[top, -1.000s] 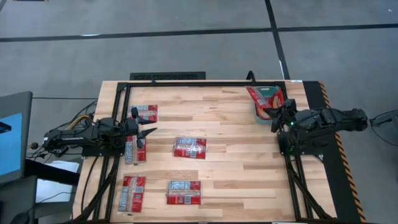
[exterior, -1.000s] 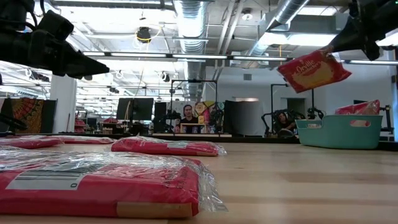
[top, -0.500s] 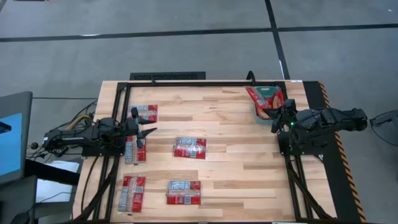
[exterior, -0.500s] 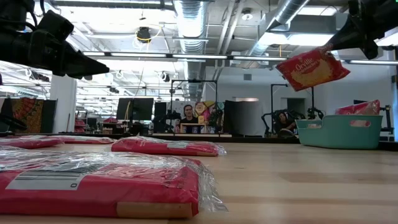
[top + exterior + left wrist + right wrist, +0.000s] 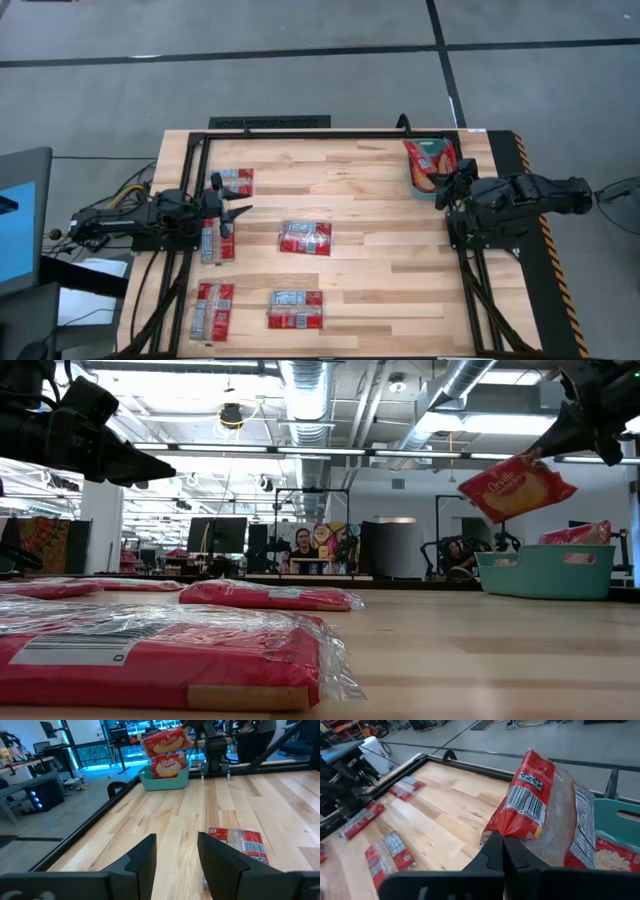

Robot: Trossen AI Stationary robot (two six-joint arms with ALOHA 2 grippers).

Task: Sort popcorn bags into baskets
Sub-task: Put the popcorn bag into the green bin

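Note:
My right gripper (image 5: 441,190) is shut on a red popcorn bag (image 5: 428,158), raised above the teal basket (image 5: 414,178) at the table's far right corner. In the low view this bag (image 5: 515,488) hangs tilted above and just left of the basket (image 5: 545,572). Another red bag (image 5: 615,857) lies inside the basket. My left gripper (image 5: 240,212) is open and raised above the table's left side. Its wrist view shows the fingers (image 5: 175,855) empty, with a bag (image 5: 237,842) flat on the wood ahead. My right gripper pinches the bag between its two shut fingers at a lower corner of its red end (image 5: 506,829), beside the barcode. The fingers slant down from above. The bag is lifted clear, tilted, and hangs below and beyond the fingertips (image 5: 545,448) over the basket.
Several more red bags lie flat on the wood: one at the far left (image 5: 236,181), one under the left arm (image 5: 216,240), one mid-table (image 5: 305,238), two by the near edge (image 5: 213,310) (image 5: 296,310). A black frame (image 5: 300,134) rims the table. A person sits beyond the table (image 5: 303,544).
My right gripper has carried the held bag a little toward the table's right edge and the basket. The bag has dropped lower and tipped steeper, still clear of everything. My left gripper has kept still.

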